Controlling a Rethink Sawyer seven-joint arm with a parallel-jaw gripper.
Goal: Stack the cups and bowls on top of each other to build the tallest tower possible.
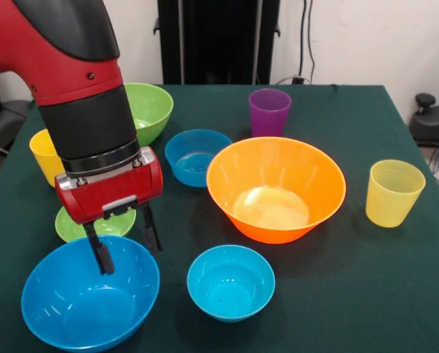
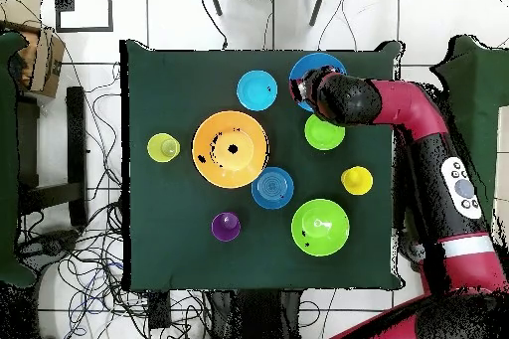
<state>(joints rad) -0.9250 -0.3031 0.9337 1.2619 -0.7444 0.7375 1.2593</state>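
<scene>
Dark green table (image 1: 366, 279) with six scattered bowls (image 1: 276, 187) and three upright cups (image 1: 393, 193), none stacked.

A dark green cloth-covered surface (image 1: 366, 279) stood on a white tiled floor (image 2: 179, 17), where black cables (image 2: 70, 255) lay tangled beside a brown cardboard box (image 2: 40, 62).

My front camera sits close and low at one table (image 1: 366, 309) edge, looking across and slightly down; my overhead one hangs high, facing straight down (floor and cables show all round). Both share the whole green tabletop, though turned half round against each other
</scene>
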